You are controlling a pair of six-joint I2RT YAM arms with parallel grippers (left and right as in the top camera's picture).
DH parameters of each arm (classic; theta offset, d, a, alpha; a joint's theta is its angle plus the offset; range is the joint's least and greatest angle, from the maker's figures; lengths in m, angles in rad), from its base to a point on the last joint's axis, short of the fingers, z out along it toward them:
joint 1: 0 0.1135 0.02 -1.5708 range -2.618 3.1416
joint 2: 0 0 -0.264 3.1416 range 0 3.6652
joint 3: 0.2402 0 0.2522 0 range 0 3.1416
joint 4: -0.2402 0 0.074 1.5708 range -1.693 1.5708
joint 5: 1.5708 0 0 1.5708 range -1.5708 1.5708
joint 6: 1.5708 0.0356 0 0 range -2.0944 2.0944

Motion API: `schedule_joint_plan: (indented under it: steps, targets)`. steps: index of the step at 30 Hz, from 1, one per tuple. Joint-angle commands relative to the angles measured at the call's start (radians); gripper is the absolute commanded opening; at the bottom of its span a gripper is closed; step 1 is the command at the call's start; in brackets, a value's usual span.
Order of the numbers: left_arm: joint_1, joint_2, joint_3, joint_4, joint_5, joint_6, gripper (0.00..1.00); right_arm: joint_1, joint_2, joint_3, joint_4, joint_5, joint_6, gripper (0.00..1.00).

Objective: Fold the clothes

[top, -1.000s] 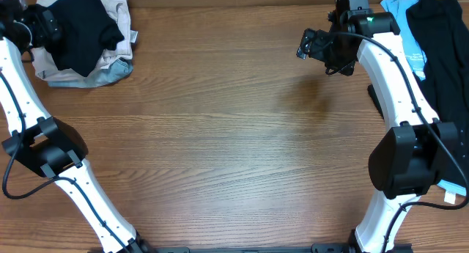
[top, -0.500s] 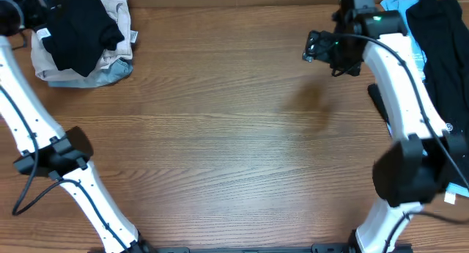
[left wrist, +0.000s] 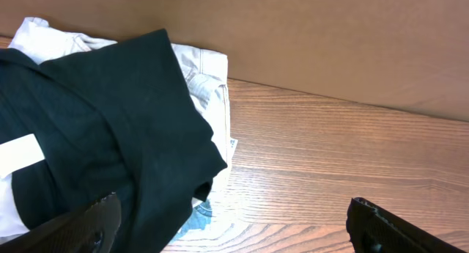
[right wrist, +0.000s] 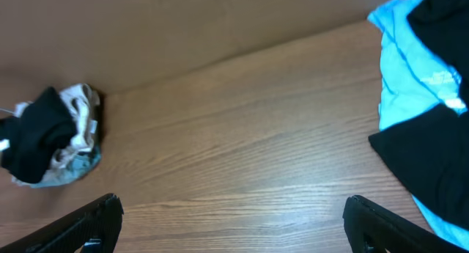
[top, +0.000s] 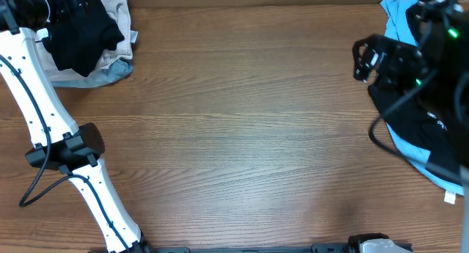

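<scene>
The left tool (left wrist: 234, 218), wide open and empty, hangs over the black garment (top: 80, 29) topping the far-left pile (top: 88, 77). The right tool (right wrist: 234, 220), also open, is near the black-and-blue clothes (top: 425, 128) at the table's (top: 242, 136) right.

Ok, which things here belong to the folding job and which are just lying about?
Job: black garment, beige garment beneath it, light blue garment, black logo garment.
Not the job: wooden table, brown back wall.
</scene>
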Motion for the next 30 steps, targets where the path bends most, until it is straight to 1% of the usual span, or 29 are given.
schedule_joint_plan:
  steps: [1,4,6,9,11,13,18,21,23,25,30]
  targets:
    - [-0.003,-0.003,0.001,0.0,-0.011,0.013,1.0,0.008,-0.018,0.006,0.002,0.013,-0.002,1.0]
    - [-0.003,-0.003,0.001,0.0,-0.011,0.013,1.0,0.008,-0.029,0.006,0.0,0.013,-0.003,1.0]
    - [-0.003,-0.003,0.001,0.0,-0.011,0.013,1.0,0.008,-0.028,0.006,-0.065,0.016,-0.004,1.0]
    - [-0.003,-0.003,0.001,0.0,-0.011,0.013,1.0,0.009,-0.018,-0.001,-0.092,0.071,-0.003,1.0]
    - [-0.003,-0.003,0.001,0.001,-0.011,0.013,1.0,0.008,-0.029,-0.061,-0.053,0.158,-0.003,1.0]
    - [-0.002,-0.003,0.001,0.001,-0.011,0.013,1.0,0.008,-0.057,-0.133,0.027,0.181,-0.004,1.0]
    - [-0.003,-0.003,0.001,0.001,-0.011,0.013,1.0,0.008,-0.213,-0.444,0.347,0.161,-0.006,1.0]
    - [-0.002,-0.003,0.001,0.001,-0.011,0.013,1.0,-0.002,-0.356,-0.69,0.567,0.144,-0.006,1.0]
    - [-0.002,-0.003,0.001,0.001,-0.011,0.013,1.0,-0.002,-0.454,-0.834,0.679,0.148,-0.006,1.0]
    - [-0.002,-0.003,0.001,0.001,-0.011,0.013,1.0,-0.003,-0.571,-0.988,0.775,0.147,-0.006,1.0]
    - [-0.003,-0.003,0.001,0.001,-0.011,0.013,1.0,-0.031,-0.86,-1.318,0.939,0.147,0.002,1.0]
